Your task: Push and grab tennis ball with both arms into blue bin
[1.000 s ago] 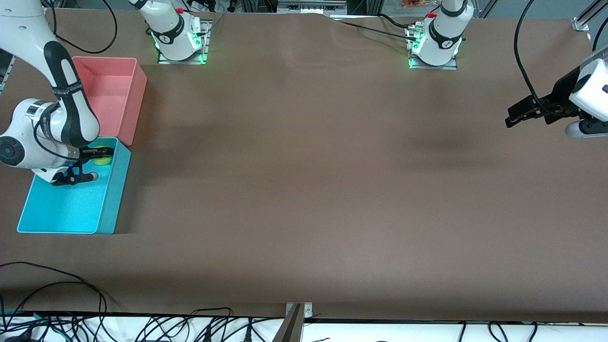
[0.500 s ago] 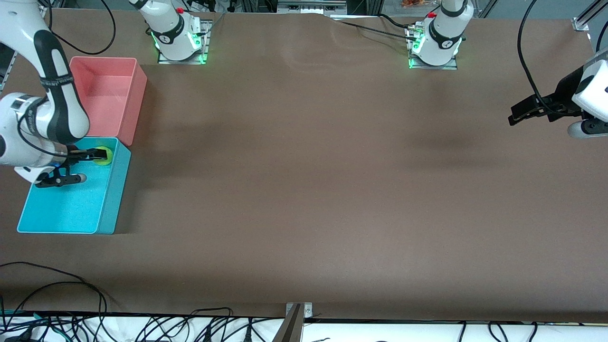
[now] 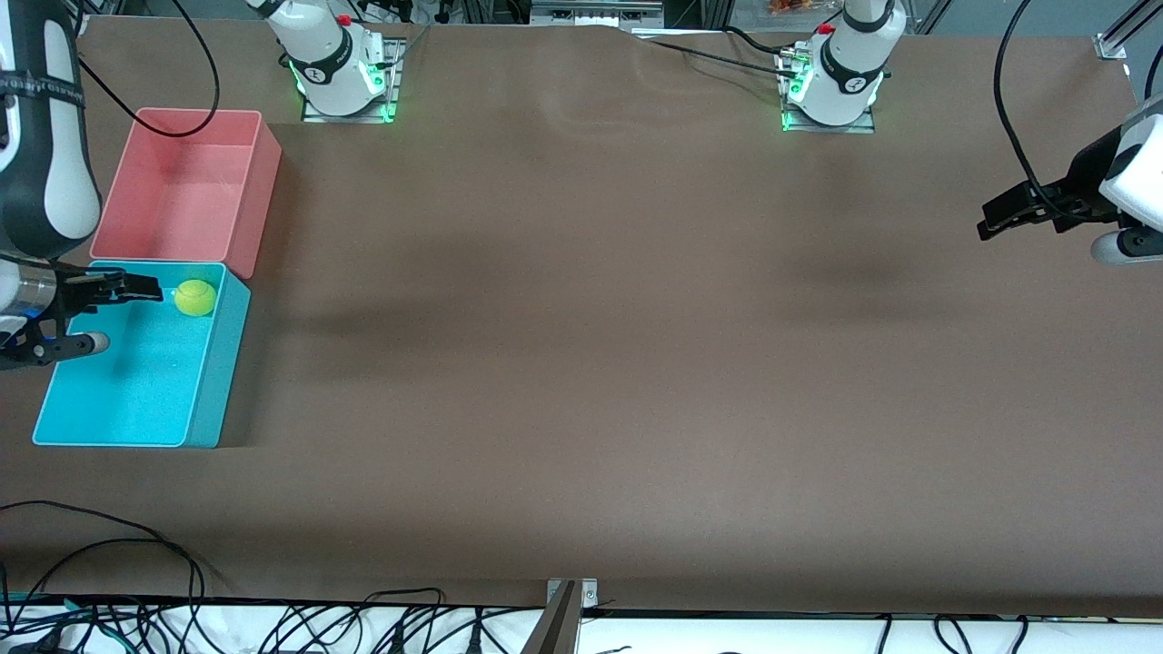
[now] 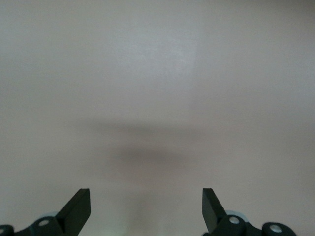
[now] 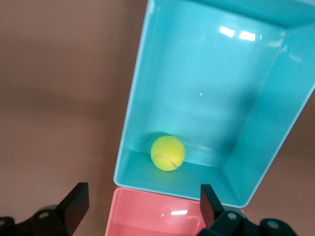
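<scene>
The tennis ball [image 3: 195,297] lies inside the blue bin [image 3: 216,372], in the corner next to the pink bin, and nothing touches it. In the right wrist view the ball [image 5: 168,153] rests against the blue bin's wall [image 5: 261,132]. My right gripper [image 3: 132,318] hangs open and empty over that end of the blue bin, above the ball. In its own view the right gripper [image 5: 145,206] has its jaws wide apart. My left gripper [image 3: 995,218] waits open over bare table at the left arm's end. In the left wrist view the left gripper [image 4: 146,206] holds nothing.
A pink bin [image 3: 259,195] stands against the blue bin, farther from the front camera, and shows in the right wrist view as the pink bin [image 5: 157,221]. Brown table [image 3: 591,345] stretches between the two arms. Cables lie along the front edge.
My right gripper has opened, let go of the ball and drawn up and back toward the right arm's end. The ball stays in the bin. The left arm has hardly moved.
</scene>
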